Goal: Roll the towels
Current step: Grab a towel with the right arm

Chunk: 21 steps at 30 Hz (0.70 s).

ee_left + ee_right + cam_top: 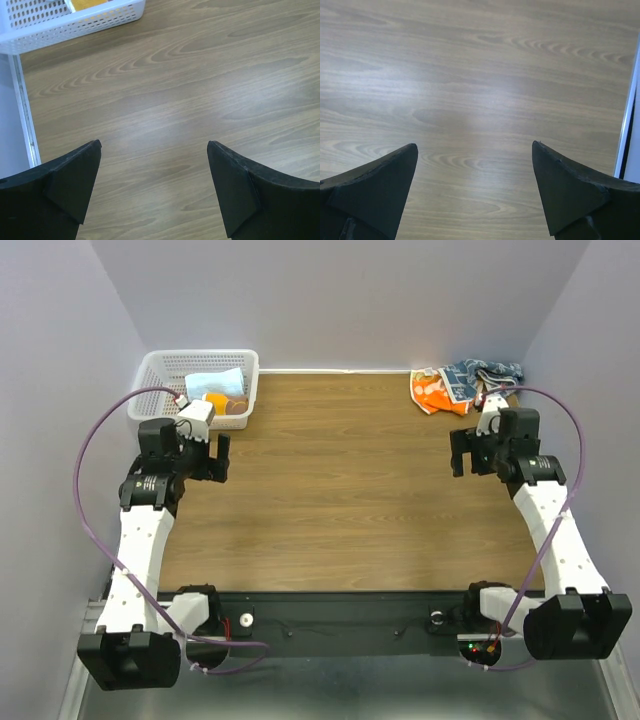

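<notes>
At the far left corner of the worktop [340,500] stands a white mesh basket [160,375] with a pale blue cloth [215,381] and an orange-yellow item [217,400] lying in it, and something brownish beside them that is too small to make out. Just in front of the basket the left arm [140,530] reaches up from its base at the near edge, a purple cable [85,455] looping off its wrist. The left jaws are spread wide apart and grip nothing. In the left wrist view the two dark fingers [65,185] frame bare wood grain, with the basket's wall at the top left corner and a metal strip [24,105] along the worktop's left edge. The middle of the worktop is plain brown wood. On the right side the right arm [560,540] stretches forward from its base, with its own purple cable arching over it. The right jaws also stand wide open and hold nothing, and the right wrist view shows only wood between the fingers [375,190]. The towels lie crumpled together in the far right corner, against the back wall: the orange one with white prints [434,392] to the left, touching the dark-blue-and-white one [487,372] to its right. They sit just behind the right wrist, apart from the jaws, and neither is rolled.
</notes>
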Available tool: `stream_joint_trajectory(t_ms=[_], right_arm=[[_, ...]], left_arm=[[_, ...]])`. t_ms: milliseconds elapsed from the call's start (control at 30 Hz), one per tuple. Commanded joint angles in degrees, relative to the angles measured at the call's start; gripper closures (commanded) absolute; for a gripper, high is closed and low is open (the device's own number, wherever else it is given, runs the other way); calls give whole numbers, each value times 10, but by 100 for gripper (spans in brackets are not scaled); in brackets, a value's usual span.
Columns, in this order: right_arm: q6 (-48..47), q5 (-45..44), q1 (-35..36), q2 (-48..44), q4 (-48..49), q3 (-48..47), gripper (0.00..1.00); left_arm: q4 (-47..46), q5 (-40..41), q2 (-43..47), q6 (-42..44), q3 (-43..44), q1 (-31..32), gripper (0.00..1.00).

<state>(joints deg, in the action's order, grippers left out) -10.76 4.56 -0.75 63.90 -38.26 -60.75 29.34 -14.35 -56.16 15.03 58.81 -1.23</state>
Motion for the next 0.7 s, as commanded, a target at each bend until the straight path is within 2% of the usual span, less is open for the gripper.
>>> stream_joint_trajectory(t_ms=[0,67,100,200,433,467,667], right_arm=[[-13,8,-3,20,64,-48,0],[-29,26,-3,67,73,-74,0],[-42,31,-3,88,71,-87,0],[-44,16,-3,189,71,-160,0],[-27,-11,1,404,93,-327,0],[-23,-11,2,450,96,-346,0],[-11,-26,19,580,98,-494,0]], left_arm=[[-32,64,-24,-46,14,-1,1],[-31,93,-37,-73,30,-1,1],[-35,138,-49,-83,37,0,1],[-32,198,-76,-84,61,-1,1],[-24,104,-83,-83,81,-1,1],[-30,100,-77,-85,79,0,1],[-32,87,-76,-98,78,-1,1]])
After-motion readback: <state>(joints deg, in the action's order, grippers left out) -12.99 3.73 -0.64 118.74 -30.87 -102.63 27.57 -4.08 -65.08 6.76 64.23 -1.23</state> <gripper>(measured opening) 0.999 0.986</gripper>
